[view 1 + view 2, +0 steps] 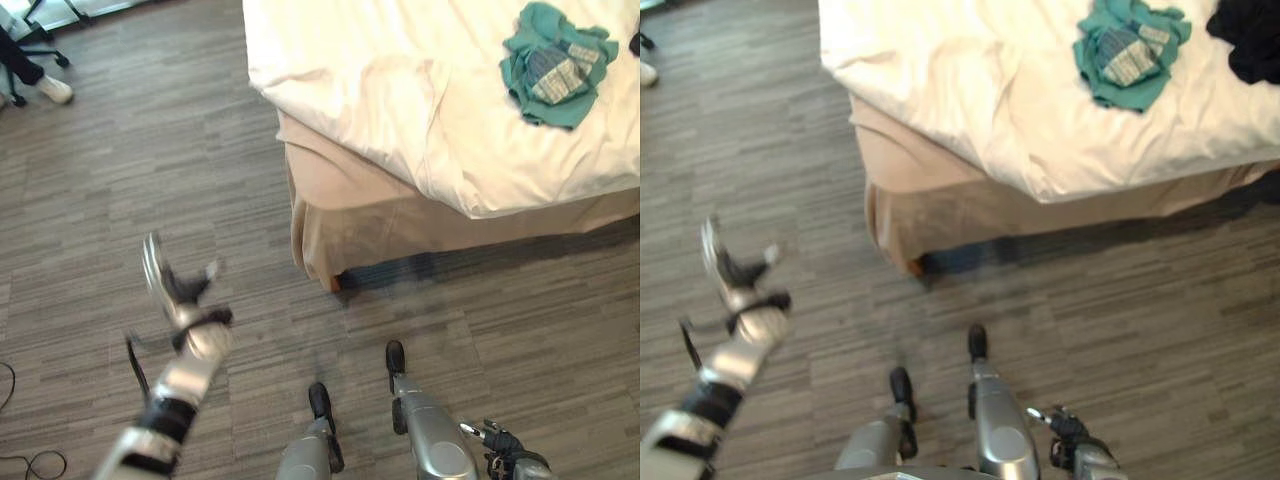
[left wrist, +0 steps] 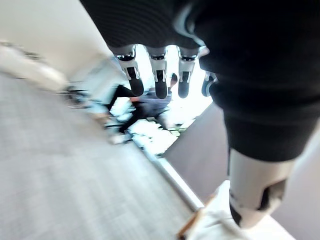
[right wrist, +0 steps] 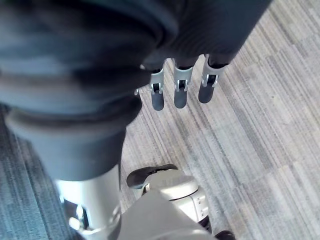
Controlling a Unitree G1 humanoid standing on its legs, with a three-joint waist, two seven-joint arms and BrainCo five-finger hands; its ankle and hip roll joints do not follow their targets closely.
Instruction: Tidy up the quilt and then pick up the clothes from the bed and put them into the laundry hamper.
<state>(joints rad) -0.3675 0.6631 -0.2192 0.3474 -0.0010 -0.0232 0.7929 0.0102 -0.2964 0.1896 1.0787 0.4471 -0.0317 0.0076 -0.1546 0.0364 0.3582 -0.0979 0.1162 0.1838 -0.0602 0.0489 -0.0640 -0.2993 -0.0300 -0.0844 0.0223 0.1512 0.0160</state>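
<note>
Standing short of the bed (image 1: 400,215), both hands empty, fingers straight and apart; teal clothes (image 1: 556,63) lie far beyond them, nothing collected yet.

One bed (image 1: 400,215), one quilt (image 1: 400,80), one teal garment (image 1: 555,65), one black garment (image 1: 1250,40).

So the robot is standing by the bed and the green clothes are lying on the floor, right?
Not quite. The green clothes are lying on the bed's white quilt, not on the floor. The left eye view shows this. The robot is standing by the bed, with its left hand raised over the floor, holding nothing.
</note>
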